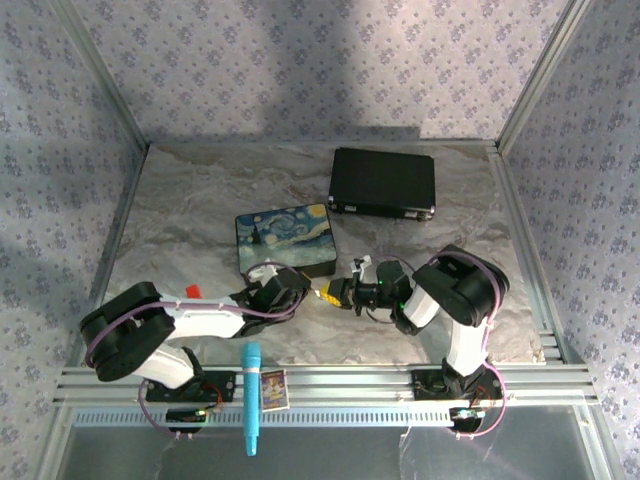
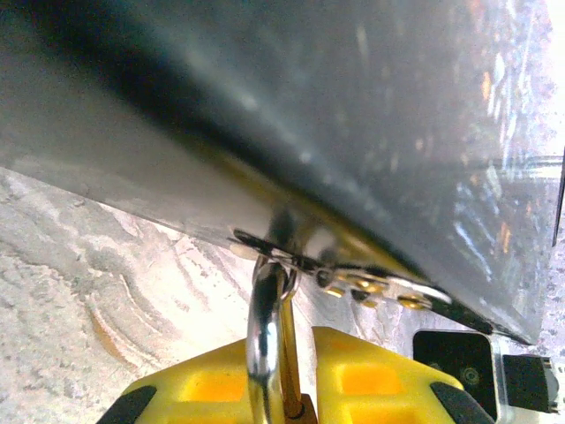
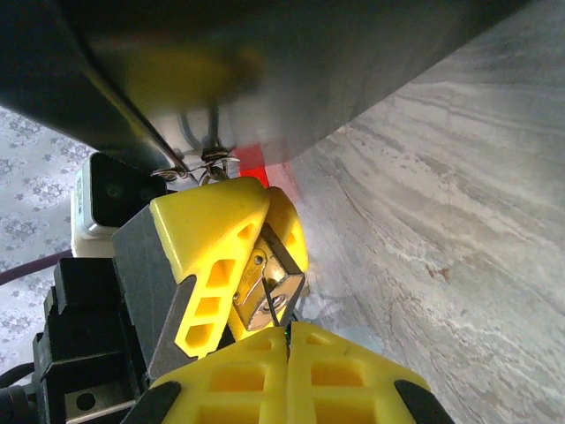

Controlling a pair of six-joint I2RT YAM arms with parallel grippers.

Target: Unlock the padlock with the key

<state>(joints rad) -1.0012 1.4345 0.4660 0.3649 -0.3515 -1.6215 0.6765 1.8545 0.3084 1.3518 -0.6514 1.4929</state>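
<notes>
The small brass padlock [image 3: 259, 284] hangs by its silver shackle [image 2: 264, 331] from the hasp on the front of the starry-night box [image 1: 285, 238]. My left gripper [image 2: 305, 358] is shut on the padlock, one yellow finger on each side of its body. From the other side, my right gripper [image 3: 288, 334] is shut on the key [image 3: 273, 308]. The key's thin dark blade points at the keyhole in the padlock's bottom face. In the top view, the left gripper [image 1: 312, 291] and right gripper [image 1: 340, 293] meet tip to tip in front of the box.
A black case [image 1: 383, 182] lies at the back right of the marble table. A blue pen-like thing [image 1: 251, 395] and a small card [image 1: 274, 388] rest on the front rail. Enclosure walls stand on both sides.
</notes>
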